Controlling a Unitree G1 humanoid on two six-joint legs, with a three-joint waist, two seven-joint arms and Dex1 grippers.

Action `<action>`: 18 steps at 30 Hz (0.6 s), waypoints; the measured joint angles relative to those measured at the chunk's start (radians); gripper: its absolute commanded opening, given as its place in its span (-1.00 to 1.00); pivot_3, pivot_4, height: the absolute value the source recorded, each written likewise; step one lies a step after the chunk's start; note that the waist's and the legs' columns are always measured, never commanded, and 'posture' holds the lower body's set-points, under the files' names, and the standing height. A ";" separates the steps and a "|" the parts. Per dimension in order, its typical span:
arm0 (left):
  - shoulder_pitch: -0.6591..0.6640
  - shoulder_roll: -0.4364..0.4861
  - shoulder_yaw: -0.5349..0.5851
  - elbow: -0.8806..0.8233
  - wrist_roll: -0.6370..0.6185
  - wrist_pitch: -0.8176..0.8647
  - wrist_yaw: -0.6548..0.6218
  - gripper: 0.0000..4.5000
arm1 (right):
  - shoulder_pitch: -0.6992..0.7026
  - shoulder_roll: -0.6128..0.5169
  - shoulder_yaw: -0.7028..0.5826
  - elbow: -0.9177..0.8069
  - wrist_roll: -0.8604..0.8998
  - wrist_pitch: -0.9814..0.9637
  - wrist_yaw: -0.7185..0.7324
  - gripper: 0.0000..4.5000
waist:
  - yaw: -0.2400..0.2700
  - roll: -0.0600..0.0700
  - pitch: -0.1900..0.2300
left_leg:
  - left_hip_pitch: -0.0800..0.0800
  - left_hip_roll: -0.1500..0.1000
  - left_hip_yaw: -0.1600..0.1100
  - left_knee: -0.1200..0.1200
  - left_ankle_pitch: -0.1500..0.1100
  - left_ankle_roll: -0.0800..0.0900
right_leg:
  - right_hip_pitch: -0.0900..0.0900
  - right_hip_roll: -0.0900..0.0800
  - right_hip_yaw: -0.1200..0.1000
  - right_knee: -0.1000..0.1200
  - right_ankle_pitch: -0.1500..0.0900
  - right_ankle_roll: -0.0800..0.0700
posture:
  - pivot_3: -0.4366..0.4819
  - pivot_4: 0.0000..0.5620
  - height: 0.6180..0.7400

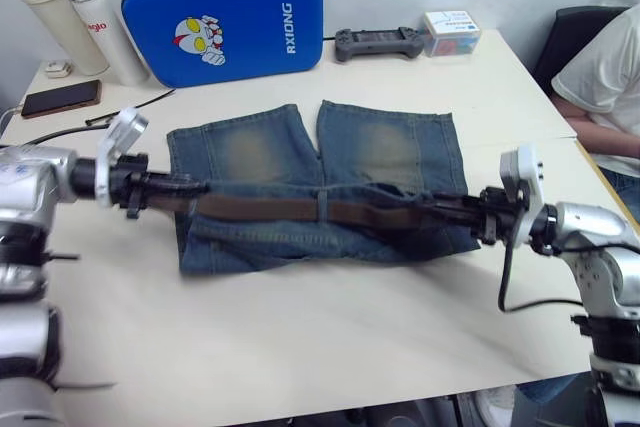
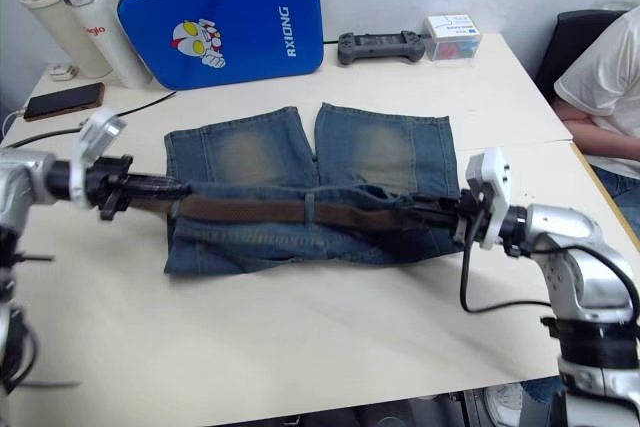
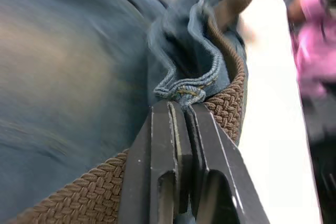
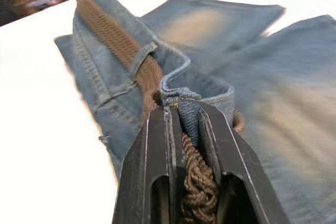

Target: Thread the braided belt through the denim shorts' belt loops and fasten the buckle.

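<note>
Two grippers pinch opposite ends of the waistband: our left gripper [image 1: 190, 188] is clamped on denim beside the braided belt [image 1: 290, 209], our right gripper [image 1: 440, 209] on belt and denim together. Between them the denim shorts [image 1: 390, 152] lie on the white table [image 1: 300, 327] — belt stretched along the waistband, legs pointing away toward a blue case [image 1: 225, 19].

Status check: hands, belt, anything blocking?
Left hand shut on shorts' waistband beside the braided belt. Right hand shut on belt and waistband. Belt lies along denim shorts. Nothing blocking.
</note>
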 measured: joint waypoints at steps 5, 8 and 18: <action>0.275 0.091 0.070 -0.318 -0.104 -0.085 0.000 -1.00 | 0.273 -0.004 -0.019 -0.164 -0.109 -0.261 0.005 -0.96 | 0.027 0.001 0.000 | 0.008 0.000 0.000 0.000 -0.002 0.003 | 0.015 0.000 0.000 -0.015 0.000 -0.001 | -0.05 -0.47 1.00; 0.436 0.095 0.130 -0.471 -0.113 -0.132 0.002 -1.00 | 0.376 0.000 -0.017 -0.195 -0.184 -0.413 -0.008 -0.96 | 0.032 0.001 0.000 | 0.010 0.000 0.000 0.001 -0.003 0.005 | 0.018 0.000 0.001 -0.015 0.000 -0.001 | -0.05 -0.47 1.00; 0.746 0.107 0.103 -0.650 0.053 -0.218 0.061 -0.56 | 0.648 -0.237 0.074 -0.232 -0.056 -0.171 0.052 -0.96 | 0.027 0.003 0.001 | 0.041 0.001 0.001 -0.015 -0.008 0.013 | 0.047 -0.001 0.001 -0.027 -0.001 -0.002 | -0.05 -0.47 1.00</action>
